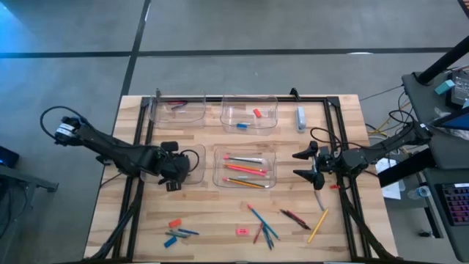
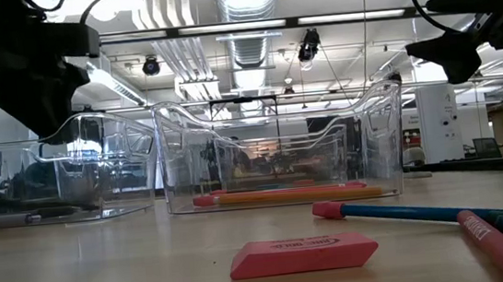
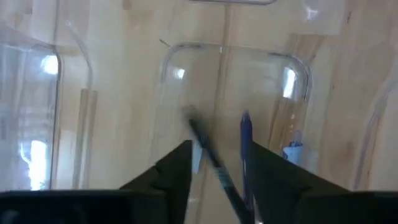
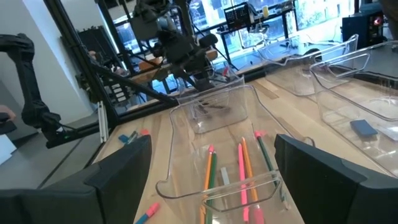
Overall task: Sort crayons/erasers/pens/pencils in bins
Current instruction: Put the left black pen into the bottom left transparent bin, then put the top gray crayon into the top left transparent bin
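My left gripper (image 1: 173, 167) hangs open over the near-left clear bin (image 1: 192, 163). In the left wrist view a black pen (image 3: 208, 155) and a dark blue pen (image 3: 245, 140) show in the bin (image 3: 233, 62), in the gap between my fingers (image 3: 221, 180). My right gripper (image 1: 305, 165) is open and empty, right of the pencil bin (image 1: 244, 167), which holds several orange, pink and yellow pencils (image 4: 241, 165). The far-middle bin (image 1: 249, 114) holds a red eraser (image 1: 257, 113) and a blue one (image 1: 242, 125). The far-left bin (image 1: 176, 108) holds reddish sticks.
Loose on the near table: a pink eraser (image 1: 242, 232), a red eraser (image 1: 174, 222), a blue eraser (image 1: 170, 241), teal and red sticks (image 1: 261, 226), a dark pen (image 1: 295, 218), a yellow pencil (image 1: 317, 225). A pale blue-grey oblong (image 1: 300, 119) lies far right. Black frame rails run along the table's sides.
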Controlling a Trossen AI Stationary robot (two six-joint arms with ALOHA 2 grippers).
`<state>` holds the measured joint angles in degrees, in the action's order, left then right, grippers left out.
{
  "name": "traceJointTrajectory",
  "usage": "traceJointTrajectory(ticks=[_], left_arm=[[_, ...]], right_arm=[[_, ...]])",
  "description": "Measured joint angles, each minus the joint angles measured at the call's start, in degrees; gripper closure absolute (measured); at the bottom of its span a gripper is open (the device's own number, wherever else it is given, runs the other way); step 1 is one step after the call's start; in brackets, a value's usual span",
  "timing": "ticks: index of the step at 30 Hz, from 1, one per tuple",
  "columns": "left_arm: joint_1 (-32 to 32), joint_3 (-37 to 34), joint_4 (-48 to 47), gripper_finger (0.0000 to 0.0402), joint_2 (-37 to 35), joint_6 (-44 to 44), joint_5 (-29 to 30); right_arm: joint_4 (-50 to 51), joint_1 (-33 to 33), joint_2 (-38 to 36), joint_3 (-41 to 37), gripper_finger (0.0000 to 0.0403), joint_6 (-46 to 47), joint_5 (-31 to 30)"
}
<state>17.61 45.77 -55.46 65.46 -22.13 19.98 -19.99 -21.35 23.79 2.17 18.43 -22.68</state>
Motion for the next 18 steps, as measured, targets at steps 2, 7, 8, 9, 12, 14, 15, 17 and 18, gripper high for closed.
traceJointTrajectory(ticks=[2,7,8,9,12,14,15,17,18], left_arm=[[0.02,2.0,-0.18,0.0242,-0.74,-0.79,-0.11],[3.38,9.21,2.55,0.0227,-1.61,-1.5,-1.72],[4.85,10.32,4.28,0.0229,-1.57,-1.26,-1.7],[6.37,11.23,6.37,0.0232,-1.36,-0.68,-1.53],[10.84,12.79,12.67,0.024,0.17,1.51,0.95],[13.58,13.05,17.25,0.0245,1.15,3.1,3.21],[15.02,12.9,19.99,0.0247,1.5,4.63,4.18],[17.98,10.66,26.61,0.0251,1.51,9.21,7.22],[19.35,8.59,29.79,0.0252,1.25,10.74,9.81]], right_arm=[[0.0,-0.02,0.0,-0.08,0.0078,0.0,0.0],[0.01,-0.01,0.0,-0.22,0.0078,0.02,-0.03],[0.0,-0.01,0.0,-0.22,0.0078,0.02,-0.04],[-0.09,-0.02,0.0,-0.22,0.0078,0.04,-0.03],[-0.68,-0.02,0.0,-0.22,0.0078,1.08,-0.02],[-1.74,-0.02,0.0,-0.22,0.0078,1.11,-0.01],[-2.33,-0.02,0.0,-0.22,0.0078,1.1,0.01],[-3.6,-0.05,0.0,-0.21,0.0078,1.11,0.1],[-4.39,-0.17,0.0,-0.16,0.0078,1.5,0.32]])
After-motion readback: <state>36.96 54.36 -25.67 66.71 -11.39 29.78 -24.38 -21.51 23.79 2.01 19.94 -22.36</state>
